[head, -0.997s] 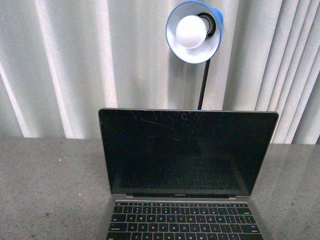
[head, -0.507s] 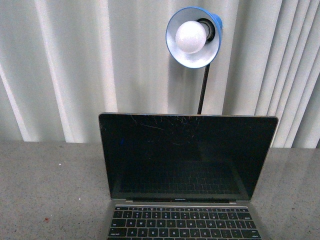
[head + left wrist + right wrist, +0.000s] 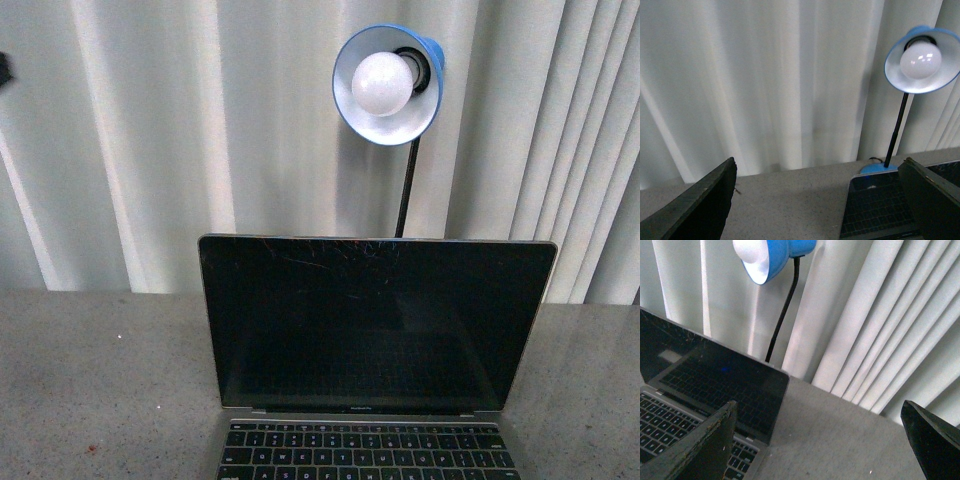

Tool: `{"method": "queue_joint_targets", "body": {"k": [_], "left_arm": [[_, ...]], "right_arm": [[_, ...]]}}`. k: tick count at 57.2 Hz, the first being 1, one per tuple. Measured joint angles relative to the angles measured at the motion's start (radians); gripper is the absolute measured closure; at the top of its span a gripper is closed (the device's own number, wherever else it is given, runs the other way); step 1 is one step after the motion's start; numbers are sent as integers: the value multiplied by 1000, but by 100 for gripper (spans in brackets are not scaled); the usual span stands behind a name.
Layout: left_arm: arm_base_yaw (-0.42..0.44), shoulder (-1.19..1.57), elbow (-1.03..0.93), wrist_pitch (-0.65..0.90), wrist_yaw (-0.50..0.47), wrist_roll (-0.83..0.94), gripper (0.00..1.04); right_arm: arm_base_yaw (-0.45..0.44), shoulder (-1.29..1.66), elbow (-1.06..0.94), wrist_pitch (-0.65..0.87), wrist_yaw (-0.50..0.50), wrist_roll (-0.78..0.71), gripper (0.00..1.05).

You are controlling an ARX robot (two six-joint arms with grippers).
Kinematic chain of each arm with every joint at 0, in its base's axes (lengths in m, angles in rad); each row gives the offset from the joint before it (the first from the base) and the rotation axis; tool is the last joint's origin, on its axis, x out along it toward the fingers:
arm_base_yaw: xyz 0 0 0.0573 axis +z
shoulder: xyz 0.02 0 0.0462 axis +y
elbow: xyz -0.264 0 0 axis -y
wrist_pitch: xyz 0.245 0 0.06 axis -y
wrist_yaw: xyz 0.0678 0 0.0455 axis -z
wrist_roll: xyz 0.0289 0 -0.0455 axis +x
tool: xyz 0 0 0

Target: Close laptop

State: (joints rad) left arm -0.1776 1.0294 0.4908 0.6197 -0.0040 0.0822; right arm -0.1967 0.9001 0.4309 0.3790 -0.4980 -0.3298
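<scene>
The slim silver-grey metal laptop (image 3: 375,330) is standing open at the speckled grey bench's (image 3: 100,380) near edge; the left gripper (image 3: 818,165) and right gripper (image 3: 818,407) are gaping wide, empty.

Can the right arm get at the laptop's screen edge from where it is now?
Probably yes. The right claw is open and empty, and the raised screen corner of the laptop sits just ahead of it with nothing seen between. The lamp stands behind the screen.

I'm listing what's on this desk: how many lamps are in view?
1. The blue desk lamp stands behind the open laptop, its shade above the screen's top edge. The screen may hide others.
</scene>
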Motion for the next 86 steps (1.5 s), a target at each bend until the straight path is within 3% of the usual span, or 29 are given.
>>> {"method": "queue_joint_targets", "body": {"k": [10,32,38,51,59,65,86], "left_arm": [[-35,290,204,-20,-11,79,7],[-74,597,536,-84,-80,216,7],[-77,690,624,-95,-108,283,8],[-95,781,693,-159,-70,470,54],[-95,816,745,-224,-74,512,79],[-84,832,782,-306,-54,537,101],[-79,835,828,-452,16,569,101]], "right_arm": [[-10,235,117,105,-53,-54,7],[55,544,357,38,-136,-185,7],[98,609,426,-11,-156,-240,29],[156,711,569,-222,-175,-502,75],[172,754,639,-296,-175,-582,102],[189,783,697,-340,-177,-624,102],[232,878,801,-426,-159,-700,102]]}}
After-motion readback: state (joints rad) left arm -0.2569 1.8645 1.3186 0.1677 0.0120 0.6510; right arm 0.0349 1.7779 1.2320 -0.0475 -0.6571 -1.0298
